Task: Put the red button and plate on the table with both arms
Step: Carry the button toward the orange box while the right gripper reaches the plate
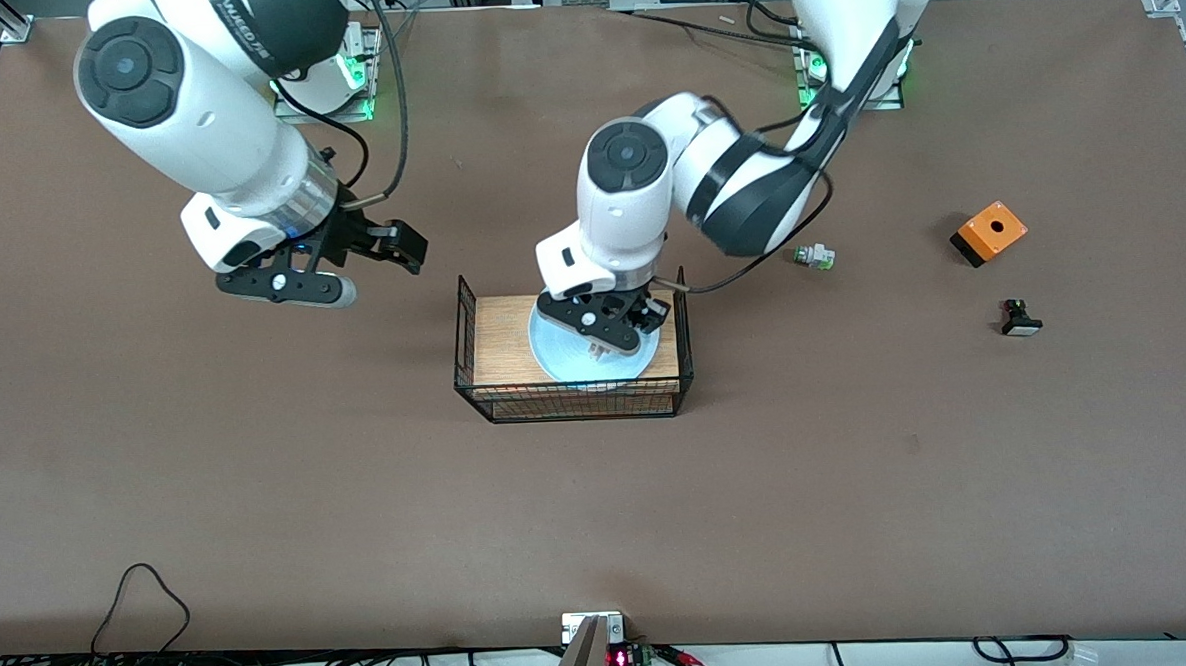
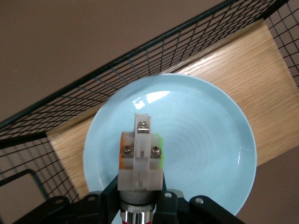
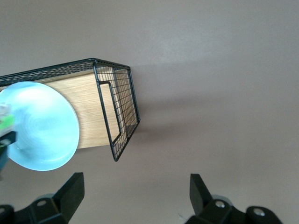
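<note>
My left gripper (image 1: 609, 344) is shut on the red button (image 2: 140, 161). The fingers clamp its metal collar, the whitish body with orange and green bits sticks out, and a sliver of the red cap shows. It hangs low over the light blue plate (image 2: 210, 144), which lies on the wood-topped wire rack (image 1: 498, 342). Whether the button touches the plate I cannot tell. In the front view the plate (image 1: 559, 354) shows under the hand. My right gripper (image 1: 399, 249) waits open and empty above the table (image 1: 259, 488), toward the right arm's end from the rack. In its wrist view the plate (image 3: 44, 128) shows.
Toward the left arm's end lie a whitish part with a green cap (image 1: 814, 256), an orange box with a hole (image 1: 989, 233) and a black part with a white cap (image 1: 1020, 318). The rack's black wire walls (image 2: 70, 102) rise beside the plate.
</note>
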Controlling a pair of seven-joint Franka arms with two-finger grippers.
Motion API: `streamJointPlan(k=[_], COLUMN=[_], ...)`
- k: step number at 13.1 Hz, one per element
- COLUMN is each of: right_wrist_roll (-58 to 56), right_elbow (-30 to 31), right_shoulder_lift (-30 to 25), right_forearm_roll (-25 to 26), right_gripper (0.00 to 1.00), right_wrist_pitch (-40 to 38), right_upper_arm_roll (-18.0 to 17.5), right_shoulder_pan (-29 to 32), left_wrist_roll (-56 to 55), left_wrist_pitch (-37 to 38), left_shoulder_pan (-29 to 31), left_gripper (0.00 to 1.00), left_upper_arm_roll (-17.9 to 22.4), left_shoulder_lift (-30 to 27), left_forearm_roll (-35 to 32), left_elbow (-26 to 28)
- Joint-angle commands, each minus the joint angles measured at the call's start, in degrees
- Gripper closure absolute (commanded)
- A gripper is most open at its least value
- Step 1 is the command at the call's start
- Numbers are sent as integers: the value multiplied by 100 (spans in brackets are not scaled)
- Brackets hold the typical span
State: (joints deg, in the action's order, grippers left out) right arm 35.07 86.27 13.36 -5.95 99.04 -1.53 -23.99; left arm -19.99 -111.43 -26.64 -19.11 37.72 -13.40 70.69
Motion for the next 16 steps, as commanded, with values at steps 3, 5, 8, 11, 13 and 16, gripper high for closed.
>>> streamJointPlan(k=[3, 5, 8, 11, 13, 16], right_wrist_roll=[316, 788, 1607, 1801, 1837, 1820], right_elbow=[-137, -137, -137, -137, -137, -137], right_shoulder_lift=[167, 255, 360, 536, 668, 835], right_forearm_roll=[-64, -64, -73, -3, -3, 6], right_gripper=[0, 0, 0, 0, 0, 0], right_wrist_pitch=[168, 317, 502, 862, 1107, 1354], right_upper_arm_roll=[21, 21, 21, 30, 30, 30], right_shoulder_pan=[-245, -448, -650, -941, -1037, -1117], left_wrist_roll=[66, 66, 145, 470, 479, 985], left_wrist_pitch=[717, 1086, 1562, 1668, 1686, 1878], left_shoulder_pan=[578, 1097, 1932, 2390, 2776, 3348], left_gripper=[100, 100, 100, 100, 100, 100], left_upper_arm_roll=[-41, -41, -67, -14, -23, -23], left_shoulder_lift=[-834, -1046, -1117, -1100, -1073, -968], left_forearm_roll=[424, 644, 663, 654, 890, 979], left_elbow=[59, 59, 42, -11, 24, 103])
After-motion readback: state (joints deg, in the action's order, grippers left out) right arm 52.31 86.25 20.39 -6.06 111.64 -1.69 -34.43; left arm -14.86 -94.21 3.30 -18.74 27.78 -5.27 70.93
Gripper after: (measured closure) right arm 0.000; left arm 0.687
